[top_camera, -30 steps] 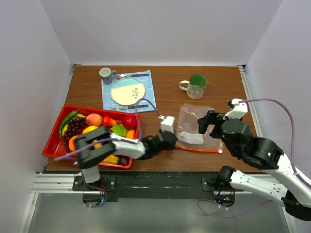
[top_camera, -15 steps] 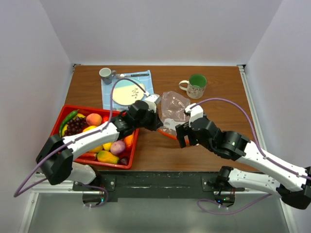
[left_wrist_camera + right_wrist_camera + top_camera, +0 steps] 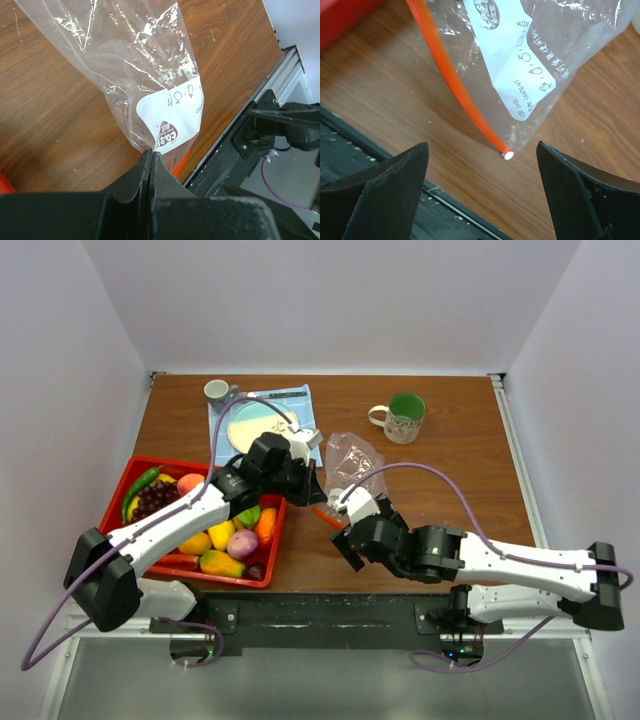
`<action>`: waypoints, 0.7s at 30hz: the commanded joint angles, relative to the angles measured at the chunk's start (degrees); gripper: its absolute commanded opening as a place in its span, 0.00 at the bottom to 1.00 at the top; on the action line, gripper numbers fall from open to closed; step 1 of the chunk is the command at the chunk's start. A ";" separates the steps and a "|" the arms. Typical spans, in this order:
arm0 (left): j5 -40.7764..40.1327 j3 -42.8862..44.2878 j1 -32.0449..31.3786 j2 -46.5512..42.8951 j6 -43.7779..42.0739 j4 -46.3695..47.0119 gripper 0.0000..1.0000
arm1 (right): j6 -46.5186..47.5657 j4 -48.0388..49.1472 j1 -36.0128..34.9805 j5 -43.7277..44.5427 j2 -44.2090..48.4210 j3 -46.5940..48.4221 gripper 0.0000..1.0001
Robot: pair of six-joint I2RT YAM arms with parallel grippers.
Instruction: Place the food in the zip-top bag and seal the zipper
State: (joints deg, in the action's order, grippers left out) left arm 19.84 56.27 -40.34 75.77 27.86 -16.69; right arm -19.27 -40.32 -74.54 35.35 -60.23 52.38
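Observation:
The zip-top bag [image 3: 352, 458] is clear and crinkly, and it hangs bunched above the table at mid-table. My left gripper [image 3: 311, 483] is shut on its mouth edge; in the left wrist view the closed fingertips [image 3: 151, 153] pinch the plastic just under the bag's [image 3: 140, 65] white label. The orange zipper [image 3: 454, 82] runs down to a white end piece just ahead of and between the open fingers of my right gripper [image 3: 481, 150], apart from both. That gripper [image 3: 337, 528] sits just below the zipper [image 3: 326, 513]. The food [image 3: 215, 535] lies in the red tray [image 3: 113, 545].
A green mug [image 3: 405, 418] stands at the back right. A plate [image 3: 262, 428] lies on a blue cloth with cutlery, and a small cup [image 3: 216, 391] stands behind it. The tray's corner [image 3: 340, 15] is close to the bag. The table's front edge runs just below the right gripper.
The left gripper has carried the bag up and to the left, towards the tray. The right arm has swung left from the right side to below the bag's mouth.

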 commanded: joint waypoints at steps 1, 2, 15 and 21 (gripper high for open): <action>2.93 2.27 0.52 -2.73 -0.70 -1.59 0.00 | -1.04 1.55 -0.60 9.47 -1.64 0.00 0.94; 2.93 2.26 0.52 -2.90 -0.70 -1.77 0.00 | -0.43 2.95 -0.69 9.64 -2.08 -0.35 0.94; 3.02 1.74 0.52 -5.80 -0.70 -2.91 0.00 | -0.16 9.38 -0.69 9.64 -6.83 -2.98 0.95; 3.10 0.95 0.52 -7.39 -0.61 -3.17 0.00 | 0.19 13.50 -0.52 10.00 -7.45 -4.48 0.95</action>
State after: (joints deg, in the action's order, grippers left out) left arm 21.39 56.42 -40.18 70.87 27.86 -20.03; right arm -19.00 -32.23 -75.00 43.81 -67.96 48.84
